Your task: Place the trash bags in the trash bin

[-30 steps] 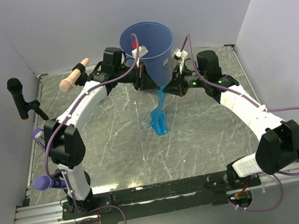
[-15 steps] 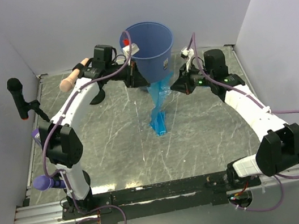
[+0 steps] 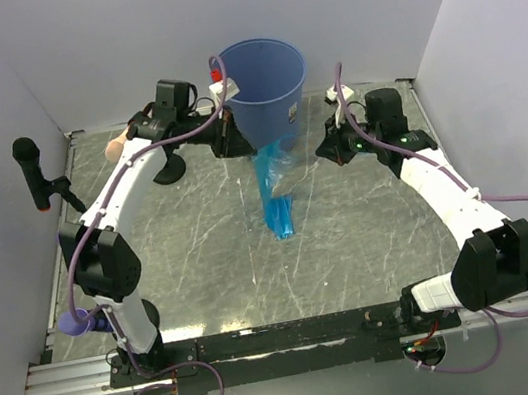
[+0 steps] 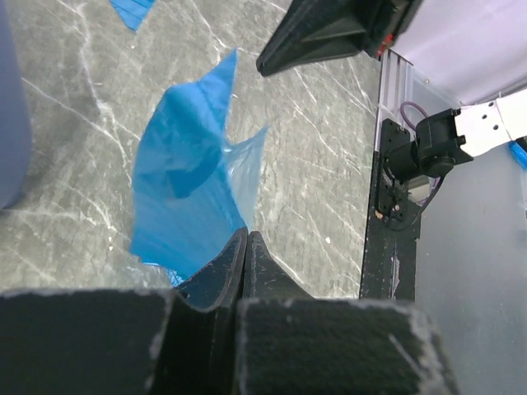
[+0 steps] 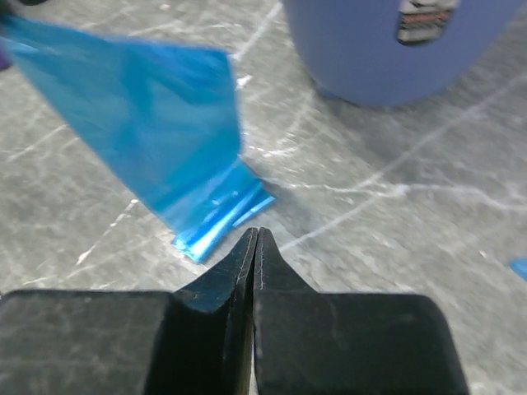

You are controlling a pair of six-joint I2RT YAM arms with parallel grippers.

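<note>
The trash bin [image 3: 265, 81] is a round blue bucket standing at the back middle of the table; its wall also shows in the right wrist view [image 5: 387, 49]. One trash bag [image 3: 273, 191], thin blue film, hangs from my left gripper [image 3: 238, 147] just in front of the bin, with its lower end on the table. In the left wrist view the shut jaws [image 4: 245, 234] pinch the film [image 4: 185, 189]. My right gripper [image 3: 327, 151] is shut and holds nothing, to the right of the bag; its tips [image 5: 256, 234] hover well above the level of the bag's lower end [image 5: 218, 216].
A second small piece of blue film [image 4: 132, 10] lies on the table near the bin's base. A black microphone [image 3: 30, 166] on a stand is at the left wall, with a beige handle [image 3: 116, 144] behind my left arm. A purple object [image 3: 75, 323] sits near the left base.
My right gripper has drawn back to the right, away from the bag. My left gripper has shifted left and back, and the bag's top now hangs from it, spread wider.
</note>
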